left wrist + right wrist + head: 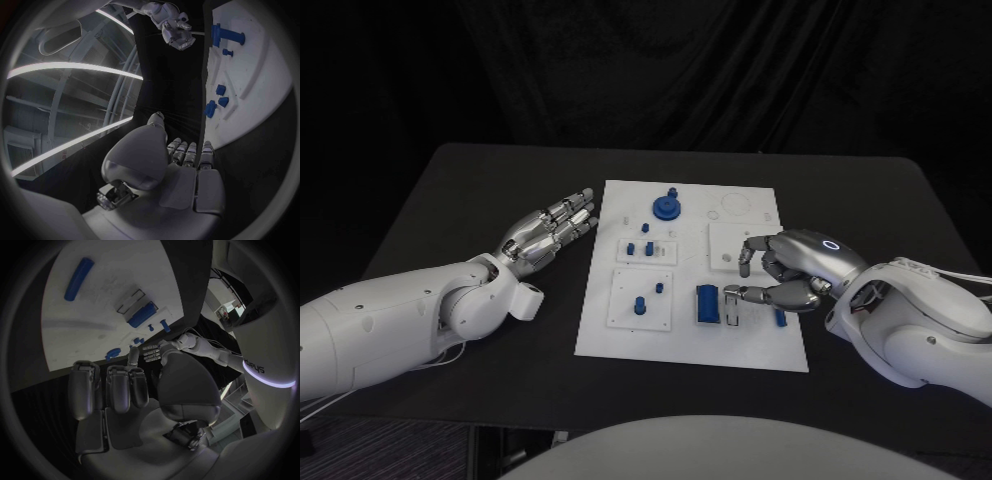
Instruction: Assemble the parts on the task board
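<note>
The white task board [689, 330] lies in the middle of the table. On it stand a round blue part [668, 208], small blue pegs [643, 245] and a blue block [708, 303]. A slim blue bar [780, 317] lies near the board's right edge. My left hand [553, 228] is held open above the table just left of the board, fingers straight. My right hand [790, 268] hovers over the board's right side, fingers bent down loosely, thumb apart, holding nothing. The right wrist view shows that hand [125, 390], the bar [80, 272] and the block [142, 314].
The black table [473, 190] has free room left and right of the board. In the left wrist view, my left hand [181, 160] sits beside the board [256, 95], with several small blue parts [215, 100] close to it and my right hand [172, 25] across the board.
</note>
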### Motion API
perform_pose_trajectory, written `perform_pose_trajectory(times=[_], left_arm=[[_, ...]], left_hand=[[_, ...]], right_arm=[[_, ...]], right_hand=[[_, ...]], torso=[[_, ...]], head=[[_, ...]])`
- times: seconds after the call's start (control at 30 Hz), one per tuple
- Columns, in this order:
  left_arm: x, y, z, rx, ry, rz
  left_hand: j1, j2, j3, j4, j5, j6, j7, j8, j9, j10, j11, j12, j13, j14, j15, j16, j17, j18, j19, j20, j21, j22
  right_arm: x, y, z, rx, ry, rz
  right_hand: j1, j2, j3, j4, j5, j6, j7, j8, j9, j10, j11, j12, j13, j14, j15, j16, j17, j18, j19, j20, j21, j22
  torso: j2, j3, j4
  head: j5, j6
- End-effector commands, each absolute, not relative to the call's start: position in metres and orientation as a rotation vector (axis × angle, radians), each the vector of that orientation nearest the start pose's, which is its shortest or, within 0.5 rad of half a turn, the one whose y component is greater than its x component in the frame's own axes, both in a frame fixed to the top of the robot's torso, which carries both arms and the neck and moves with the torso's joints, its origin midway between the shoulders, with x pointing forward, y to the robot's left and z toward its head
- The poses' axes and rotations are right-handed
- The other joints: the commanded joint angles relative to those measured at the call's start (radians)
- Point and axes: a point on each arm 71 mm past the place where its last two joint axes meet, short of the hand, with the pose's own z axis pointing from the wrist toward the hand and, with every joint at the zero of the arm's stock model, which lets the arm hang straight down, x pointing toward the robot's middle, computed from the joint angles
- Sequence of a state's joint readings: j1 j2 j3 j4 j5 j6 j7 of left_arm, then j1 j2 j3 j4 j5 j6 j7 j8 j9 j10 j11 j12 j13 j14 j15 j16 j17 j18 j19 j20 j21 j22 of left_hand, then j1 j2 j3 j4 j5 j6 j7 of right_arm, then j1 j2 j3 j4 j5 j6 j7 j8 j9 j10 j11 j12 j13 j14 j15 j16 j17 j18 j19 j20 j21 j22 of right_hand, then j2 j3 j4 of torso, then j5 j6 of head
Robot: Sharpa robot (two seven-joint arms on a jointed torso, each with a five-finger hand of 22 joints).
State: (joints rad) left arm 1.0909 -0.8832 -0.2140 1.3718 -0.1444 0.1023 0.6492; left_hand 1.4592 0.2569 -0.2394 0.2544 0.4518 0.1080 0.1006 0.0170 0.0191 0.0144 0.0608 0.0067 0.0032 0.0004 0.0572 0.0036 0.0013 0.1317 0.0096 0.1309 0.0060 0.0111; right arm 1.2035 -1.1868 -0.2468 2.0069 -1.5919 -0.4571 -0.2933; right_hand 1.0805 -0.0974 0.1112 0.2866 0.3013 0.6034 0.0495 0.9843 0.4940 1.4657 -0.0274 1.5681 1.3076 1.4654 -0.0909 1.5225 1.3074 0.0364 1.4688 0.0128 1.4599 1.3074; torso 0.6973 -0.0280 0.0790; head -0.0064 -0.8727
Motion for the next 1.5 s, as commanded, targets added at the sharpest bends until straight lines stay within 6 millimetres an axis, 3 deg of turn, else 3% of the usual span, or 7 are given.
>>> perform_pose_trajectory(times=[0.03,0.07,0.1,0.23,0.63,0.77,1.5], left_arm=[[0.448,0.257,-0.276,-0.929,1.557,-1.774],[0.448,0.257,-0.275,-0.927,1.549,-1.774],[0.448,0.257,-0.275,-0.923,1.541,-1.775],[0.448,0.258,-0.273,-0.912,1.513,-1.777],[0.447,0.257,-0.268,-0.795,1.466,-1.762],[0.447,0.257,-0.268,-0.773,1.466,-1.760],[0.447,0.257,-0.270,-0.774,1.496,-1.755]], left_hand=[[0.017,-0.007,0.000,-0.015,0.006,0.012,0.001,0.006,0.002,0.003,0.005,-0.001,0.002,0.000,0.003,-0.004,-0.001,0.014,0.003,0.005,0.004,0.002],[0.017,-0.007,0.000,-0.015,0.006,0.012,0.001,0.006,0.002,0.003,0.005,-0.001,0.002,0.000,0.003,-0.004,-0.001,0.014,0.002,0.005,0.004,0.002],[0.017,-0.007,-0.001,-0.015,0.006,0.014,0.000,0.006,0.002,0.004,0.004,-0.001,0.002,0.000,0.003,-0.004,-0.001,0.014,0.003,0.005,0.004,0.002],[0.005,-0.006,-0.008,0.003,0.000,0.025,-0.004,0.008,0.003,0.009,0.000,0.000,0.004,0.000,-0.006,-0.004,-0.001,0.015,0.002,-0.003,0.003,0.001],[0.007,-0.021,-0.021,0.031,-0.012,0.049,-0.022,0.011,0.005,0.017,-0.020,0.001,0.005,0.000,-0.038,-0.004,-0.001,0.013,-0.002,-0.039,0.001,-0.003],[0.007,-0.021,-0.021,0.031,-0.012,0.047,-0.022,0.011,0.005,0.016,-0.021,0.001,0.004,0.000,-0.038,-0.004,-0.001,0.012,-0.002,-0.040,0.000,-0.003],[0.020,-0.015,-0.014,0.029,0.003,0.042,-0.017,0.008,0.004,0.013,-0.015,0.000,0.004,0.000,-0.032,-0.004,-0.001,0.006,-0.002,-0.040,0.000,-0.003]], right_arm=[[0.355,-0.238,-0.204,-0.072,1.808,0.538],[0.356,-0.243,-0.206,-0.064,1.837,0.501],[0.356,-0.248,-0.207,-0.058,1.869,0.461],[0.354,-0.265,-0.213,-0.040,1.979,0.315],[0.349,-0.282,-0.219,-0.013,2.056,0.148],[0.349,-0.283,-0.222,-0.019,2.061,0.126],[0.346,-0.271,-0.242,-0.050,2.068,0.136]], right_hand=[[0.034,-0.005,0.017,0.002,0.125,0.078,0.007,-0.108,-0.049,0.105,0.010,0.003,0.263,0.081,0.008,0.001,0.127,-0.012,0.071,0.011,0.006,0.230],[0.057,-0.003,0.032,-0.009,0.183,0.105,0.004,-0.149,-0.065,0.105,0.008,0.003,0.263,0.080,0.006,-0.001,0.122,-0.011,0.071,0.011,0.006,0.230],[0.062,-0.006,0.038,-0.010,0.201,0.139,0.004,-0.194,-0.079,0.105,0.009,0.003,0.263,0.079,0.006,-0.002,0.118,-0.011,0.071,0.012,0.006,0.230],[0.069,-0.003,0.049,-0.013,0.238,0.170,0.006,-0.247,-0.088,0.105,0.009,0.003,0.263,0.075,0.008,-0.010,0.095,-0.009,0.069,0.012,-0.003,0.227],[0.078,-0.001,0.059,-0.018,0.235,0.186,0.007,-0.289,-0.090,0.105,0.010,0.003,0.263,0.073,0.009,-0.015,0.081,-0.004,0.063,0.014,-0.025,0.220],[0.097,-0.004,0.059,-0.033,0.155,0.197,0.010,-0.313,-0.083,0.105,0.012,0.003,0.263,0.073,0.011,-0.015,0.080,-0.004,0.063,0.015,-0.027,0.219],[0.053,0.019,0.046,0.001,0.126,0.217,0.011,-0.342,-0.068,0.105,0.014,0.003,0.263,0.073,0.012,-0.015,0.078,-0.003,0.063,0.017,-0.030,0.218]], torso=[[-0.001,-0.0014,0.0016],[-0.001,-0.0013,0.0012],[-0.001,-0.0015,0.0012],[-0.002,-0.0026,0.0011],[0.002,-0.0012,0.0021],[0.001,-0.0010,0.0012],[0.001,-0.0004,0.0006]], head=[[-0.001,0.000],[-0.001,0.000],[-0.001,0.000],[-0.005,0.000],[-0.019,0.000],[-0.023,0.000],[-0.027,0.000]])
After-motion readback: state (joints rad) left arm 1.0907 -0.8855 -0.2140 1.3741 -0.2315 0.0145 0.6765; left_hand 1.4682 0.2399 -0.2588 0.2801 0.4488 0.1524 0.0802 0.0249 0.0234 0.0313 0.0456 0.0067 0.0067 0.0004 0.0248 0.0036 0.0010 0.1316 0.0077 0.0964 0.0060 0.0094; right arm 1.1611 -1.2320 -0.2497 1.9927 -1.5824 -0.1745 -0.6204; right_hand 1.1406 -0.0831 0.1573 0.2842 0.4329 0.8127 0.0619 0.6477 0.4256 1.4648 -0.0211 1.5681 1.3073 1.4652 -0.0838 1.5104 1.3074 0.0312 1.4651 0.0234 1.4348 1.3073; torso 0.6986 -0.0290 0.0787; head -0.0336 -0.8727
